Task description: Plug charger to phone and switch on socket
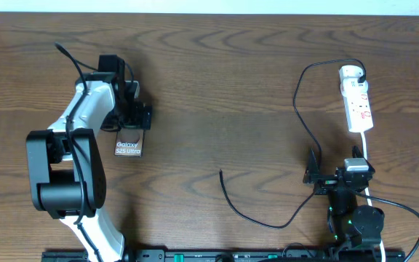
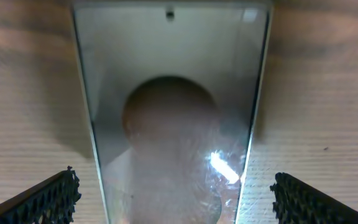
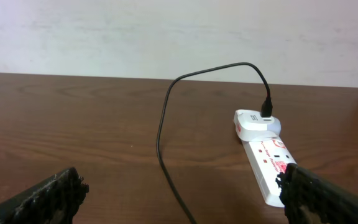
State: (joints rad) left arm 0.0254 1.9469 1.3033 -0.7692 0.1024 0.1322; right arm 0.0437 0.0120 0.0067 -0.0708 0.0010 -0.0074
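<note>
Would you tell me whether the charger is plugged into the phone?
Unplugged: the charger has its free tip lying on the table, well apart from the phone.

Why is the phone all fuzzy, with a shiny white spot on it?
Left wrist view: the phone is very close to the camera, so it looks soft and blurry, and light bouncing off its glossy face makes the bright spot low on the right. Overhead view: even light, and its white letters read clearly. Right wrist view: the socket and charger look sharp.

Robot lab setup: wooden table (image 1: 217,87), plain white wall (image 3: 166,31)
</note>
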